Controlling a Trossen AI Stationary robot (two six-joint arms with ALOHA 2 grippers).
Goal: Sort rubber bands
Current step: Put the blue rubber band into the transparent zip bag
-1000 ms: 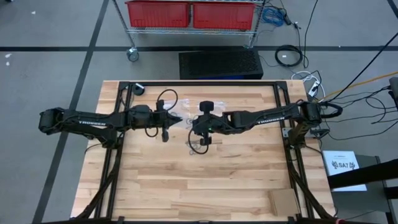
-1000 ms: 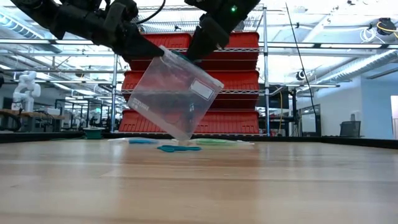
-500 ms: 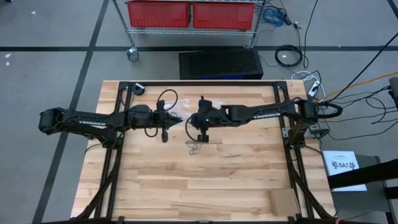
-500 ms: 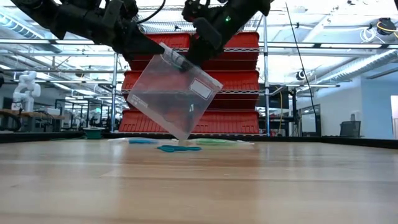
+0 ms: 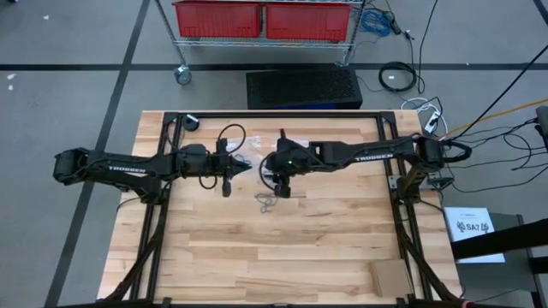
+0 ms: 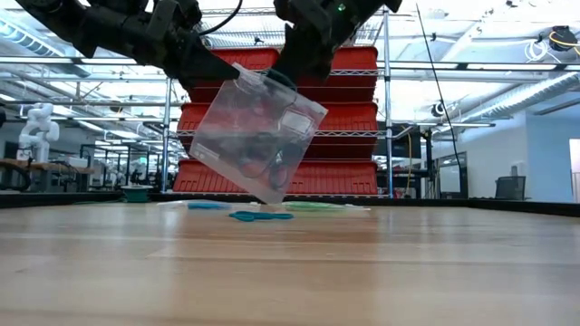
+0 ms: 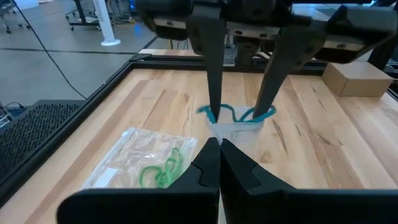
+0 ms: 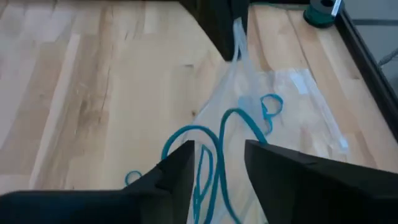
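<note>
You are bagging bright blue rubber bands (image 8: pixel 214 146): the left gripper (image 6: pixel 217 72) pinches the clear plastic bag (image 6: pixel 258 136) above the tabletop's middle while the right gripper (image 8: pixel 217 163), fingers parted, releases them; next, pull it clear.

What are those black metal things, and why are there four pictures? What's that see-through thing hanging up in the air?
Those are two robot arms, each ending in a claw. One picture looks down from above, one looks across the wooden table from its edge, and two come from small cameras on the arms' wrists. The left claw is shut, pinching the top edge of a clear plastic bag so it hangs above the table. The right claw is at the bag's mouth with its fingers apart, and blue rubber bands show between them. Another bag with green rubber bands inside lies flat on the table, and a few loose bands lie on the wood.
</note>
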